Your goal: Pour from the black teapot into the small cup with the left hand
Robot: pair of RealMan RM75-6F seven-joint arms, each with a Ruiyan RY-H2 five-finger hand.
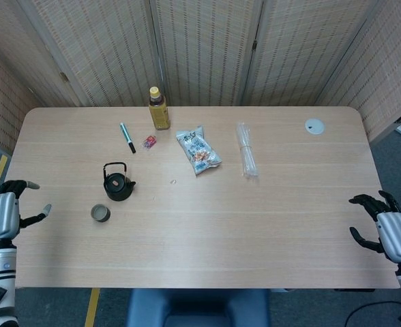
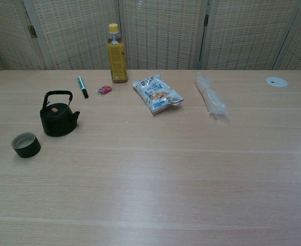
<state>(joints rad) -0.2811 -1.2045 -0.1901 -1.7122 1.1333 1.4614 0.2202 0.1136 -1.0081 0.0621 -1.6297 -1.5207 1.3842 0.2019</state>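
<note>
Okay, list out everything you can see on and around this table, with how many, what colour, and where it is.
teapot: one, black, left part of the table, upright, handle up
small cup: one, dark green, near-left of the teapot, apart from it
bottle: one, amber with yellow cap, far edge, standing
pen: one, teal and black, left of the bottle, lying flat
small wrapper: one, pink-red, between pen and bottle
snack packet: one, white and blue, middle, lying flat
clear plastic bundle: one, transparent, right of the packet
round disc: one, white, far right corner
table: one, light wood
left hand: silver and black, off the table's left edge, fingers apart, holding nothing
right hand: silver and black, off the right edge, fingers apart, holding nothing
</note>
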